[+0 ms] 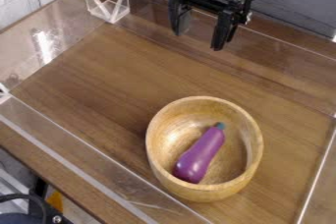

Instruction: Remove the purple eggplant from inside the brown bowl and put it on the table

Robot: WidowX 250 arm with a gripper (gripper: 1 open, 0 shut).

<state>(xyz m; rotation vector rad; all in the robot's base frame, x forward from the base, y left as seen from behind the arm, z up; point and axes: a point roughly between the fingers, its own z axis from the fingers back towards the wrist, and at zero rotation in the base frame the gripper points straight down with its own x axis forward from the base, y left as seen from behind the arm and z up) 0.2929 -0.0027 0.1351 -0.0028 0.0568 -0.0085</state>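
While hanging above the far edge of the desk, pointed straight down with jaws spread wide and pinching nothing: the black gripper, well apart from everything below. Lay inside the brown bowl, near the desk's front right corner: the purple eggplant, slanted, green stem cap toward the far rim, rounded end toward the near rim. Rested flat on the wood-grain surface, that bowl, just short of the low clear acrylic wall along the front edge. Stood at the far left corner: a folded clear acrylic piece.
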